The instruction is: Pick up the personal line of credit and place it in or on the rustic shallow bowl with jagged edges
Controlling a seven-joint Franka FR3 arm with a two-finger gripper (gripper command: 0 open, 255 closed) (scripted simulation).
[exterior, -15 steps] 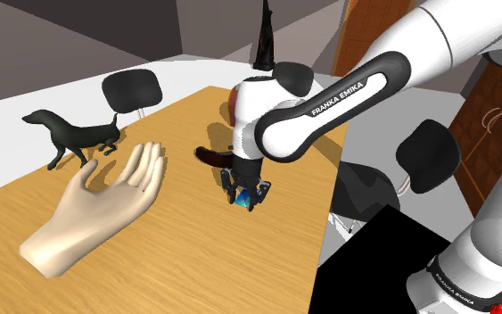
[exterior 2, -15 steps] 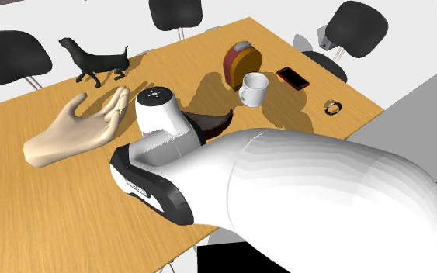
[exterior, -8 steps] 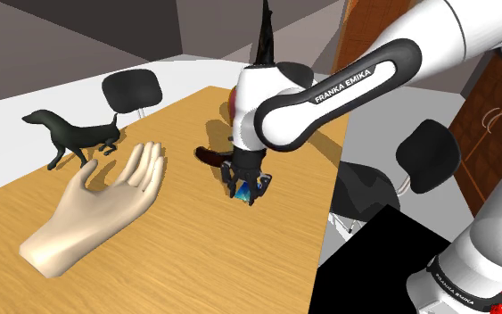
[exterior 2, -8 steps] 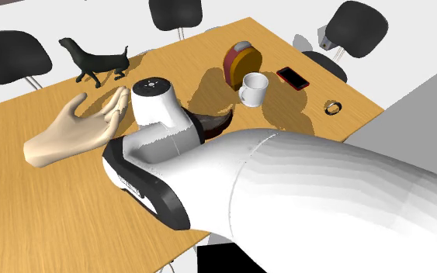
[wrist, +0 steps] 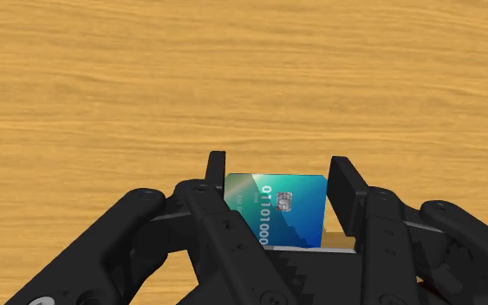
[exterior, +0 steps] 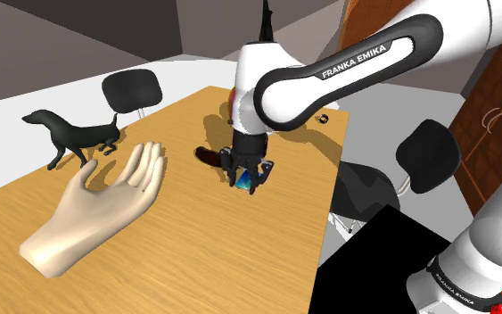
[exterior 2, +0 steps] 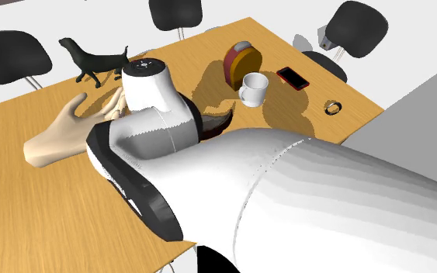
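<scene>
As tool [exterior: 245,181] clasps card [wrist: 276,212], both lifted higher

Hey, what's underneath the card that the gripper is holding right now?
Bare wooden tabletop lies below the blue-green card, which is clasped in the gripper. The dark bowl sits off to the side, not beneath it. The patch directly behind the card is bare in the wrist view.

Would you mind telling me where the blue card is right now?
The blue card is clasped in the gripper over the wooden table, just in front of the dark bowl in the shoulder view.
</scene>
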